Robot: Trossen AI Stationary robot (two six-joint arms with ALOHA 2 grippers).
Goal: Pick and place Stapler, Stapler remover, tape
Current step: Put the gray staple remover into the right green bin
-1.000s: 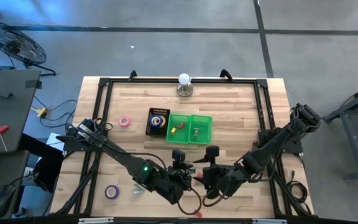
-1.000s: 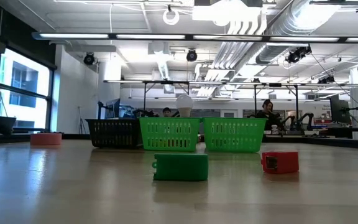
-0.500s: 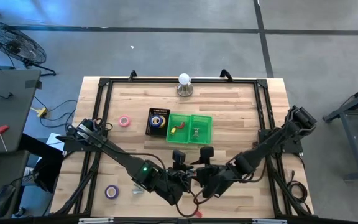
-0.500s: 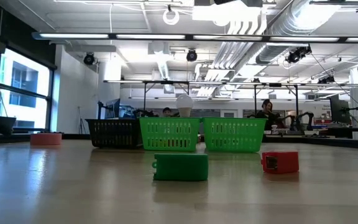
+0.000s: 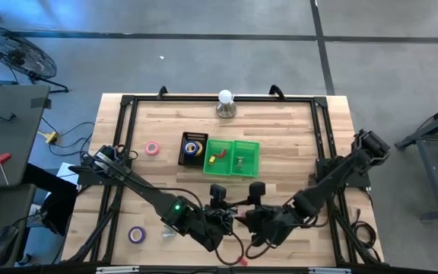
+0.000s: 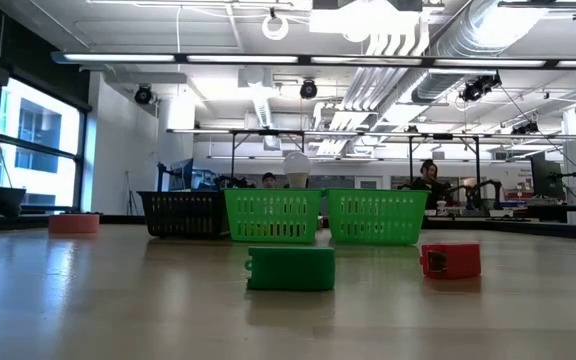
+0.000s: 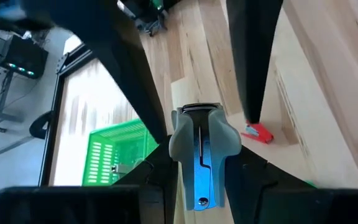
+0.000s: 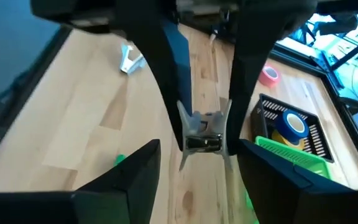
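From above I see the purple tape at the table's 8 o'clock and the pink tape towards 10. The two arms meet near 6 o'clock, where they hide what is between them. The left wrist view shows it: the left gripper is clenched on the grey stapler remover. In the right wrist view the right gripper has its fingers spread on either side of that remover; I cannot tell whether they touch it. That view also shows blue tape inside the black basket. The low view shows neither arm, but does show the baskets, the pink tape, the bulb, a green block and a red block.
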